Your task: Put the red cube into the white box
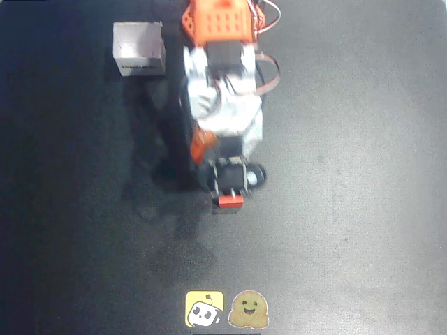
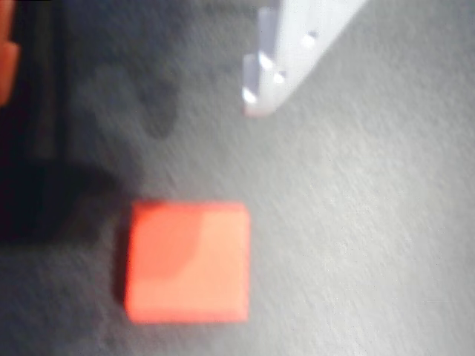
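We see the red cube [image 2: 187, 261] lying on the dark tabletop [image 1: 349, 174], just below our pincer [image 1: 229, 190] in the overhead view. The pincer's white finger [image 2: 286, 55] hangs apart from it; spread, gripping nothing. The white box [image 1: 139, 48] sits well apart, upper left.

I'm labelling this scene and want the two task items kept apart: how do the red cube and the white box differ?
Colour: the red cube is bright red-orange and plain; the white box is white with dark print on one side.
Size: the cube is smaller than the box.
Build: the cube looks solid; the box is open-topped and looks empty.
Place: in the overhead view the cube lies by the arm's tip, the box at upper left.
Both sit on the dark table.
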`<state>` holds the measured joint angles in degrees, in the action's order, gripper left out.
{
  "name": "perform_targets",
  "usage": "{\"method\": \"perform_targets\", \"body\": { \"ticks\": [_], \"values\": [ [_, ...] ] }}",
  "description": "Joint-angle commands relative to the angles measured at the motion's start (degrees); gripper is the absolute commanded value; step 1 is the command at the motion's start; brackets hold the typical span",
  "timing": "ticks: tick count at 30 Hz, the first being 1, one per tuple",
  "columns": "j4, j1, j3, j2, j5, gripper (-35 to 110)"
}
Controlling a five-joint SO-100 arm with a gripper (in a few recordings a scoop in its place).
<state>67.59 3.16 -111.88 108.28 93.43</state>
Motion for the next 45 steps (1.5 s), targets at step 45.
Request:
{"method": "perform_targets", "body": {
  "ticks": [45],
  "values": [
    [-35.2,1.6,-10.7,-18.0,6.2,0]
  ]
}}
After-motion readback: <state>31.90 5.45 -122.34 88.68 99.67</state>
